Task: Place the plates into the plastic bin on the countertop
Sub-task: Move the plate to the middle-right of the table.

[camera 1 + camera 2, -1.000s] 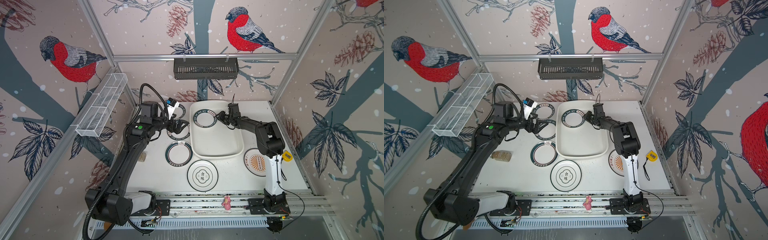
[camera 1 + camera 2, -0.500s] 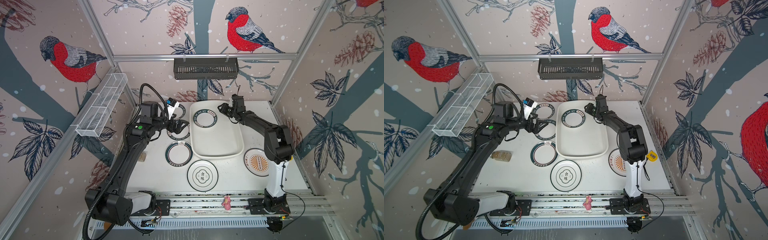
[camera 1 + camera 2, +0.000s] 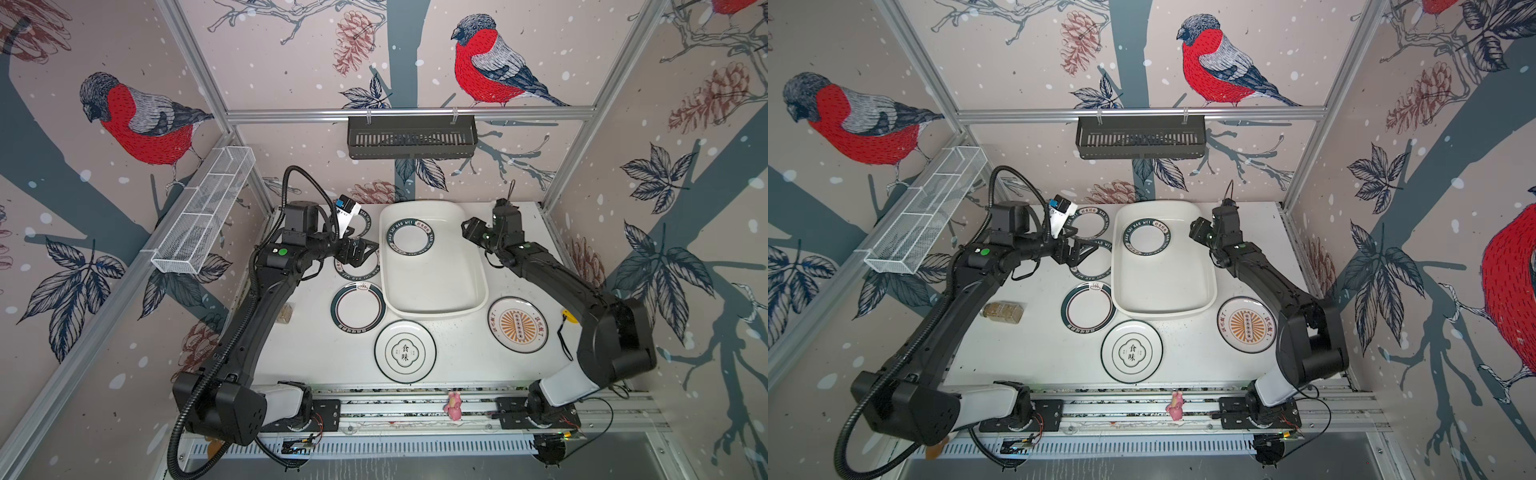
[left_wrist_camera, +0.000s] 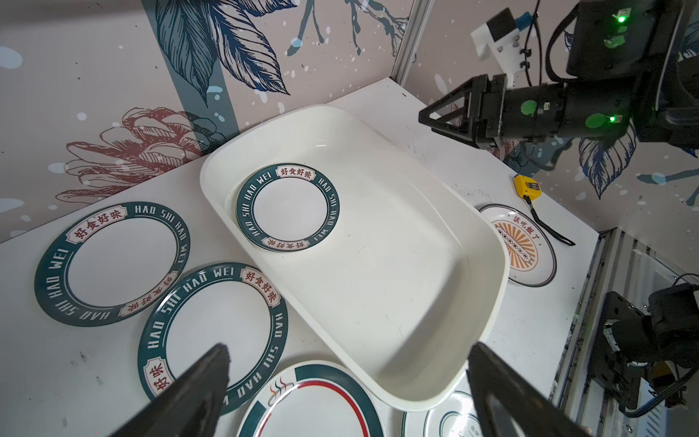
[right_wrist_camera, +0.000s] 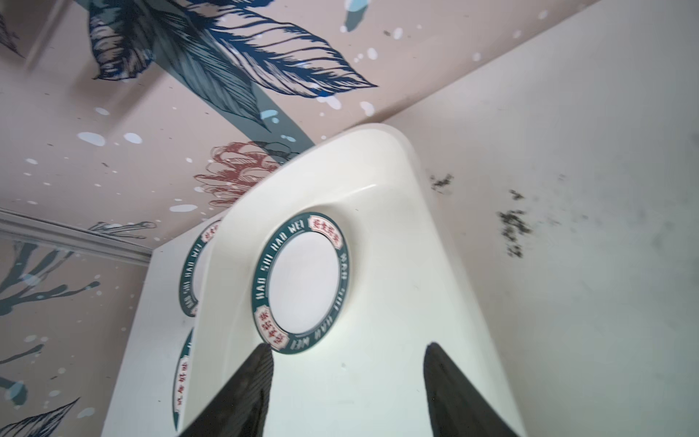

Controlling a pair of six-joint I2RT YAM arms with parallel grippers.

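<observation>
Right wrist view: the right gripper [image 5: 346, 350] has its jaws parted with nothing between them, only the white floor of the bin [image 5: 397, 302] beneath. It is not touching the bin plate [image 5: 300, 283], which lies flat in the bin's back left corner with its green rim and white lettering on show. In both top views that gripper [image 3: 470, 229] hangs over the bin's right rim near the back, aimed across at the plate and clear of it.

Over to the left wrist view: the left gripper [image 4: 348, 352] is spread wide and holds nothing. In a top view it hovers above the middle plate [image 3: 1096, 270], a green one lying on the countertop [image 3: 457, 345] just left of the bin. Behind it sits the back plate [image 3: 1090, 220], also green; their rims meet, touching or overlapping, I cannot tell which.

In front of those, the steam plate [image 3: 358, 307] rests by the bin's front left corner. The white plate [image 3: 405, 351] with black characters lies just in front of the bin. The sunburst plate [image 3: 517, 325] sits off the front right corner.

That makes one plate in the bin and five I can see out on the countertop. A jar [image 3: 1003, 311] lies on its side to the left, and a yellow tape measure [image 4: 527, 185] sits near the right edge.
</observation>
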